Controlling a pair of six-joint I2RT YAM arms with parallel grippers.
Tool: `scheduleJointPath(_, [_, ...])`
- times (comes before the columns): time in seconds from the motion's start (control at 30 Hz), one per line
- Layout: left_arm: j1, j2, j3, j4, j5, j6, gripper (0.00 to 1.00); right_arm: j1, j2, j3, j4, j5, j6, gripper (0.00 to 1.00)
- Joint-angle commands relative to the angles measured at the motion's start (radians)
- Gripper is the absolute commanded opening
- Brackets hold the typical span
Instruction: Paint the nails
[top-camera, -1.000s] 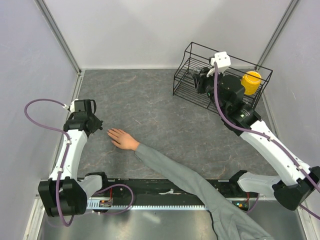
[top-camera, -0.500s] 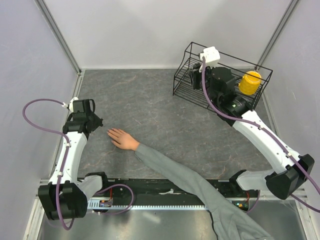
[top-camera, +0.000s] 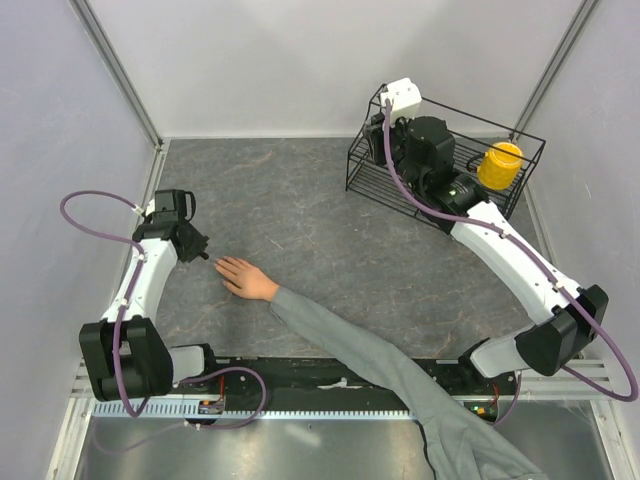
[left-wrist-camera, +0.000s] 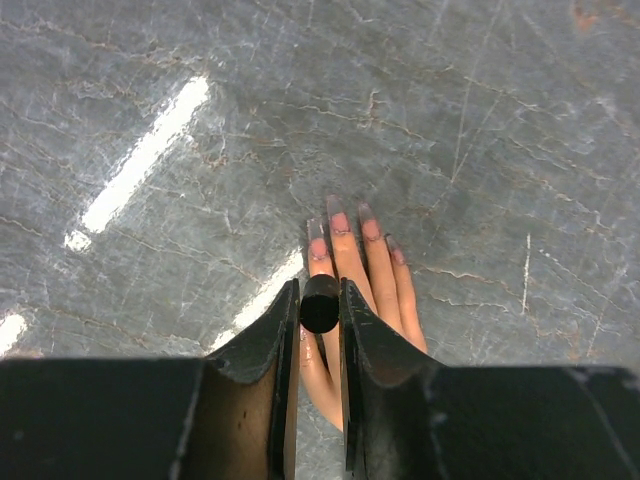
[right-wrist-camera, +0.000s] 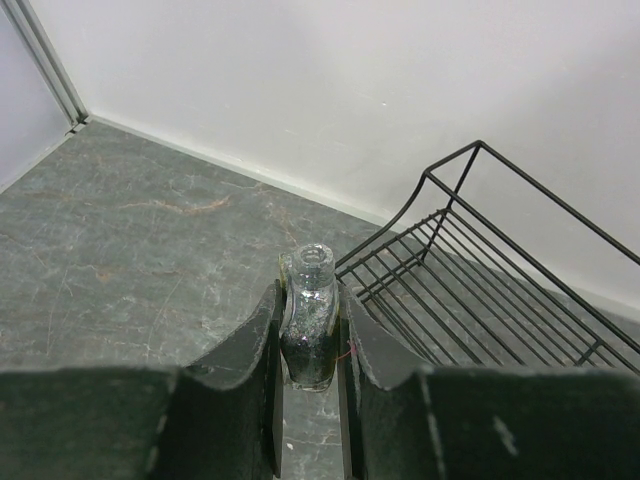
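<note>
Left hand (left-wrist-camera: 320, 290) is gripping a black cap (left-wrist-camera: 320, 305), hovering near the nails (left-wrist-camera: 340, 222), which are lying flat on the tabletop (left-wrist-camera: 150, 100). Right hand (right-wrist-camera: 310, 295) is gripping an open bottle (right-wrist-camera: 305, 350) by the wire basket (right-wrist-camera: 480, 300).

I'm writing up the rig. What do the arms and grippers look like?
The left arm and right arm have white links with black joints. A purple cable loops along each. A white box sits on the right wrist. The left gripper and right gripper each have two black, tapering fingers.
</note>
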Motion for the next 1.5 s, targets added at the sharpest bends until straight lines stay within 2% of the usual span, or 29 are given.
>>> scheduleJointPath(0.0, [0.007, 0.028, 0.066, -0.029, -0.056, -0.062, 0.02, 0.001, 0.022, 0.068, 0.031, -0.013, -0.006, 0.0])
scheduleJointPath(1.03, [0.005, 0.148, 0.053, 0.049, -0.026, -0.091, 0.02, -0.024, 0.091, 0.125, 0.021, -0.035, 0.011, 0.0])
scheduleJointPath(1.47, [0.007, 0.166, 0.061, 0.019, -0.02, -0.099, 0.02, -0.034, 0.119, 0.153, 0.013, -0.042, 0.017, 0.0])
